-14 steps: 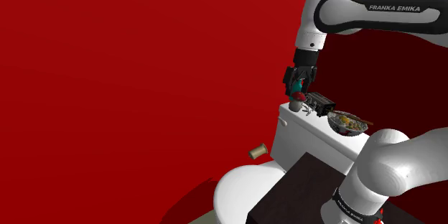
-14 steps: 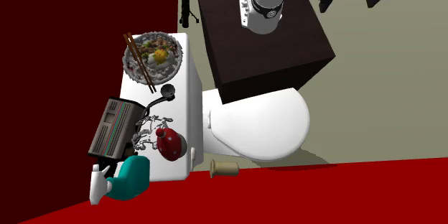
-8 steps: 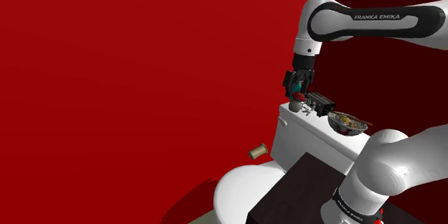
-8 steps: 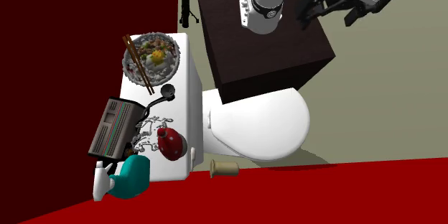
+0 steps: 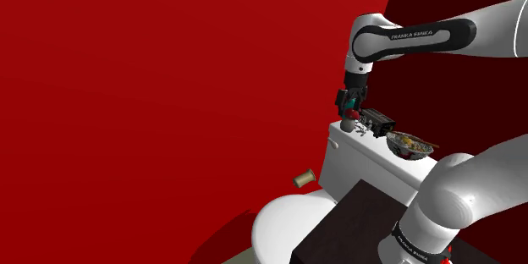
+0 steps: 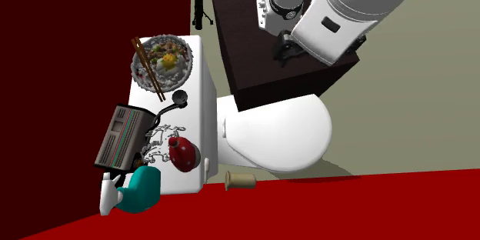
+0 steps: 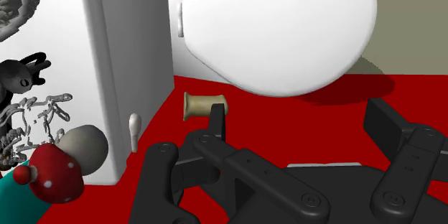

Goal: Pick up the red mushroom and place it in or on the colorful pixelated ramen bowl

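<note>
On the tank lid [image 6: 201, 100], the mushroom [image 6: 183, 154] is seen at 6 o'clock from the bowl [image 6: 164, 60] in the second exterior view, not grabbed yet. Fingers of the hand [image 7: 299, 118] are spread apart, empty, so reaching is the step. Next up, probably: centred over it, lowered, closed.

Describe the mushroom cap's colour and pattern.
The cap is red with small white dots, on a pale stem. The wrist view shows it best.

Bathroom: white toilet [image 6: 277, 135] with cistern [image 6: 206, 77].
</note>
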{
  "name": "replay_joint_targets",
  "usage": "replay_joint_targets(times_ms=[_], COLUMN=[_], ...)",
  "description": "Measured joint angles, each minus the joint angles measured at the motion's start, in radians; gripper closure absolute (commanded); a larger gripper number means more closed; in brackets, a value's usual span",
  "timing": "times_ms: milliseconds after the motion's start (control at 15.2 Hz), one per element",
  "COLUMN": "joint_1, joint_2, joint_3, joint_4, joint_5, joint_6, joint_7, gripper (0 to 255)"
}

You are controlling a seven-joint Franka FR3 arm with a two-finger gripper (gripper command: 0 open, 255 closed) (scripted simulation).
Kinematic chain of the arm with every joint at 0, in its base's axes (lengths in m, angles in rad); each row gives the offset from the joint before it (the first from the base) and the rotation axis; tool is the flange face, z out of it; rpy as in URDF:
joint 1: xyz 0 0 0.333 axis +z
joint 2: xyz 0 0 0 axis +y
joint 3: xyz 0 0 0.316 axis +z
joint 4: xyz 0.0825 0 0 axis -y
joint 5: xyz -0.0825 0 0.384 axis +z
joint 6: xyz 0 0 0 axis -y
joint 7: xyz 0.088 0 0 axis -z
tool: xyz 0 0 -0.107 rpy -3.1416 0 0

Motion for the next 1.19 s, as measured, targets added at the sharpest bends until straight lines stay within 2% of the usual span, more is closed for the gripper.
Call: replay_joint_targets(times_ms=[594, 1188], joint_1=[-0.05, -0.096], joint_2=[0.249, 0.534], joint_3=[-0.126, -0.217], joint_4=[0.098, 0.281], joint_5=[-0.089, -0.081], joint_6=[0.188, 0.337], joint_7=[-0.157, -0.313], gripper=[0, 0])
